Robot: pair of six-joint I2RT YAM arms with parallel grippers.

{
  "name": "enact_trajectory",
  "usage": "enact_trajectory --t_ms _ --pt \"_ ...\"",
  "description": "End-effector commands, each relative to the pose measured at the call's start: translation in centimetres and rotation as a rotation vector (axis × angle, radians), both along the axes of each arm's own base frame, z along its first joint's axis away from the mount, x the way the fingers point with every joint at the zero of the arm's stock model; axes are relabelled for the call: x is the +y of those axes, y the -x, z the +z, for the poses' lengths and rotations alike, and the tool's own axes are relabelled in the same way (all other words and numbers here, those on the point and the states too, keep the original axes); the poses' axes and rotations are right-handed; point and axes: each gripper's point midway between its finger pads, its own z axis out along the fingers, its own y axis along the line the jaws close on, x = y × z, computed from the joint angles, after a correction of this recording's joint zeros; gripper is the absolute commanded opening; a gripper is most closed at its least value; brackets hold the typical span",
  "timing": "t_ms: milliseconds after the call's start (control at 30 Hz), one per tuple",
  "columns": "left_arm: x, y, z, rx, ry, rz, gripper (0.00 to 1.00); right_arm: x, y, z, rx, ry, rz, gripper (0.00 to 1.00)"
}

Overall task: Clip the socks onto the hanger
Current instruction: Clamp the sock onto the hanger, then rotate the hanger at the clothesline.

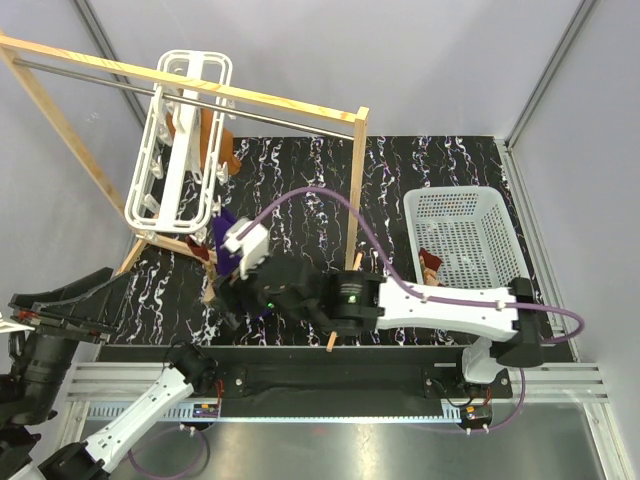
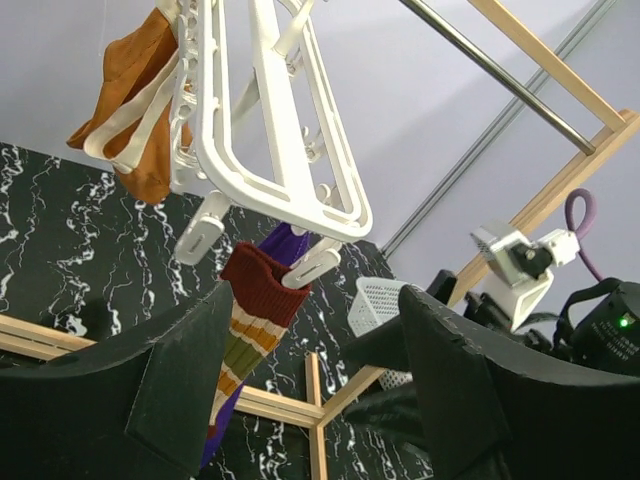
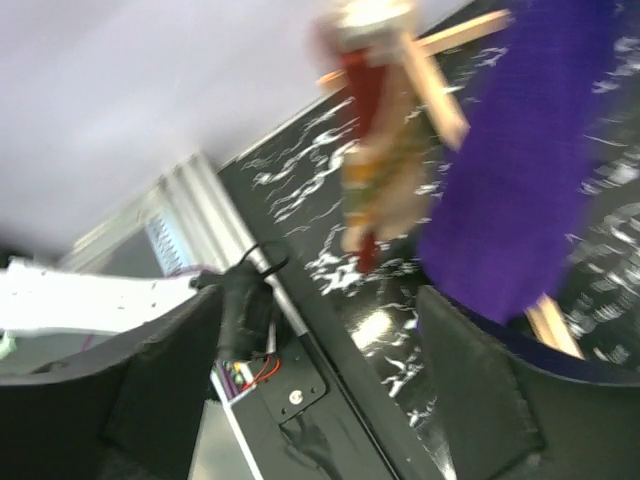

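The left gripper [image 2: 318,335] sits beneath the hanger [image 2: 268,140] with its fingers spread and nothing between them. The right gripper [image 3: 320,310] is closer in below the hanger, also spread wide and empty. Just past them, a striped sock [image 2: 262,300] hangs from the hanger's near corner, its maroon cuff pinched in a white peg [image 2: 312,265], so one clipping looks done. A purple cloth [image 3: 520,170] hangs just beside this sock, and an orange cloth [image 2: 140,100] is draped at the hanger's far end. The left wrist view best shows the peg biting the cuff. The right wrist view is blurred and gives only the sock's dangling length. The top view gives the clearest look at the white basket [image 1: 470,215], well apart from the hanger on its right, where a small maroon scrap, probably the other sock [image 1: 432,264], lies waiting to be fetched and clipped.
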Motion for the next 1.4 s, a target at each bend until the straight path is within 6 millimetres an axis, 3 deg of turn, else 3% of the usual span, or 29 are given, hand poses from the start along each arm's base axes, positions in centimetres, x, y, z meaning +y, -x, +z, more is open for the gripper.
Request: enact_trajectory --t_ms 0,33,67,133,167,200,267,300,367,400,467,500,700,933,1000,1033,1067,1200,1367 --pt "0.6 0.5 0.8 -0.049 -0.016 0.01 0.71 3.8 3.4 0.2 -0.072 0.02 0.189 0.81" --pt "0.7 0.5 0.8 -0.045 -0.017 0.014 0.71 4.6 4.4 1.1 -0.089 0.001 0.227 0.79" --pt "0.8 0.6 0.8 -0.046 -0.013 0.016 0.71 5.8 4.8 0.0 -0.09 0.013 0.246 0.69" --pt "1.2 0.8 0.7 -0.044 -0.011 0.024 0.7 7.4 5.2 0.4 -0.104 -0.033 0.256 0.61" --pt "1.3 0.9 0.7 -0.048 -0.009 0.026 0.7 8.3 5.0 -0.8 -0.107 -0.026 0.246 0.56" --pt "1.4 1.1 0.7 -0.047 -0.007 0.027 0.7 9.1 4.6 -0.5 -0.124 -0.066 0.227 0.44" --pt "1.8 1.4 0.7 -0.054 0.002 0.033 0.7 9.8 2.6 -2.8 -0.146 -0.043 0.123 0.31" --pt "1.9 1.5 0.7 -0.055 0.003 0.033 0.7 10.4 1.8 -2.2 -0.173 -0.083 0.078 0.21" --pt "1.9 1.6 0.4 -0.046 0.009 0.028 0.69 10.3 -0.8 -4.1 -0.213 -0.042 -0.072 0.19" --pt "1.7 1.6 0.3 -0.045 0.01 0.023 0.68 10.1 -1.8 -4.0 -0.228 -0.057 -0.139 0.16" --pt "1.6 1.6 0.1 -0.041 0.014 0.013 0.68 8.9 -4.2 -5.6 -0.263 -0.035 -0.295 0.16" --pt "1.5 1.6 -0.1 -0.036 0.011 0.008 0.68 8.9 -5.0 -5.2 -0.278 -0.073 -0.327 0.16" --pt "1.7 1.8 -0.6 -0.023 0.012 0.012 0.68 7.2 -8.7 -8.5 -0.236 -0.064 -0.445 0.23" --pt "1.2 1.3 -1.6 0.006 0.013 0.006 0.68 1.9 -14.0 -11.6 -0.188 0.061 -0.603 0.24" --pt "1.1 1.2 -1.7 0.007 0.014 0.006 0.68 0.3 -14.8 -10.9 -0.162 0.035 -0.633 0.24" --pt "1.2 1.2 -1.6 0.006 0.016 0.01 0.68 -0.7 -15.1 -11.8 -0.155 0.054 -0.639 0.25" --pt "1.1 1.1 -1.6 0.006 0.017 0.01 0.68 -1.8 -15.9 -10.8 -0.146 0.032 -0.657 0.25" --pt "1.1 1.0 -1.5 0.008 0.018 0.013 0.68 -4.5 -17.1 -10.1 -0.149 0.074 -0.688 0.28" --pt "1.4 0.9 -1.4 0.01 0.031 0.027 0.7 -5.7 -16.5 -7.7 -0.15 0.082 -0.67 0.37"
